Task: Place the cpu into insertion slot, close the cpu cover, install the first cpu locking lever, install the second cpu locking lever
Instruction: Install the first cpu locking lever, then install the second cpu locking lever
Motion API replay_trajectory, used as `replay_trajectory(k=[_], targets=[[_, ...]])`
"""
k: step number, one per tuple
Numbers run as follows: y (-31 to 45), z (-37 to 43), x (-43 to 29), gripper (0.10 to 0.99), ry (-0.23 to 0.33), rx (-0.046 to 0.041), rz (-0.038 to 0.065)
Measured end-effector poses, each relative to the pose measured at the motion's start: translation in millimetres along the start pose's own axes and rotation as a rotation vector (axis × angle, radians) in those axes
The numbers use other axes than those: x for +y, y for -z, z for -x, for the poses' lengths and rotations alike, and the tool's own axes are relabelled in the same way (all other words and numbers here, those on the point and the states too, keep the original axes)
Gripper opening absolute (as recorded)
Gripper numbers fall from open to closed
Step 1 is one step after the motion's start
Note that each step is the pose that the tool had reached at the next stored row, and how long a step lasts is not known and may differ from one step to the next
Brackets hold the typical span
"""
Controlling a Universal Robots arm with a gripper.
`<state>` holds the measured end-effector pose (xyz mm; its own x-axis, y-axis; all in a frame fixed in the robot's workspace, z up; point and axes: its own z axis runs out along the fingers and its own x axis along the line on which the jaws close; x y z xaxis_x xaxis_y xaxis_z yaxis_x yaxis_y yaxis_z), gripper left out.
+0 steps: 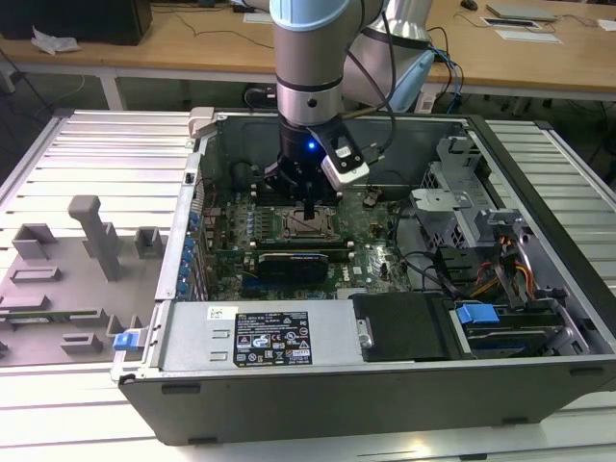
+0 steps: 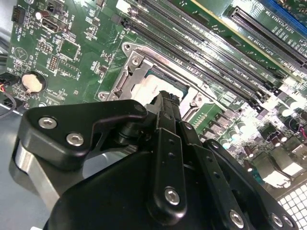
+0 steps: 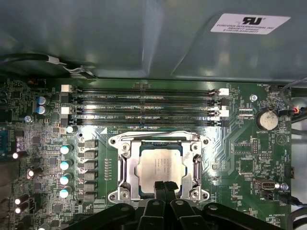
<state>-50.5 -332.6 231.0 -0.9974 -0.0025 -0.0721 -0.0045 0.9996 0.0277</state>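
The cpu (image 3: 160, 165) lies flat in the insertion slot (image 3: 158, 144), its pale silvery top showing through the window of the cpu cover (image 3: 125, 165). The cover lies down over the slot on the green board. My gripper (image 3: 164, 186) hangs just above the cpu's edge, its two black fingers pressed together and shut with nothing seen between them. In the second wrist view the fingertips (image 2: 165, 99) reach over the cpu (image 2: 152, 85) and the cover (image 2: 125, 72). From the exterior view, the gripper (image 1: 306, 214) points straight down at the slot (image 1: 308, 229) inside the open computer case.
Long black memory slots (image 3: 144, 103) run beside the socket, with capacitors (image 3: 64, 165) and a coin battery (image 3: 266, 120) around it. A graphics card (image 1: 294, 262), the power supply (image 1: 255, 337) and a drive cage (image 1: 472, 212) crowd the case. A grey fixture tray (image 1: 67, 279) lies at the exterior view's left.
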Motion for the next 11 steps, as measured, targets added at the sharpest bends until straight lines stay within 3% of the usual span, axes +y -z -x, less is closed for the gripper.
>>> replay_trajectory(k=[11], targets=[[0.6, 0.0, 0.0, 0.106, 0.0, 0.0, 0.0]])
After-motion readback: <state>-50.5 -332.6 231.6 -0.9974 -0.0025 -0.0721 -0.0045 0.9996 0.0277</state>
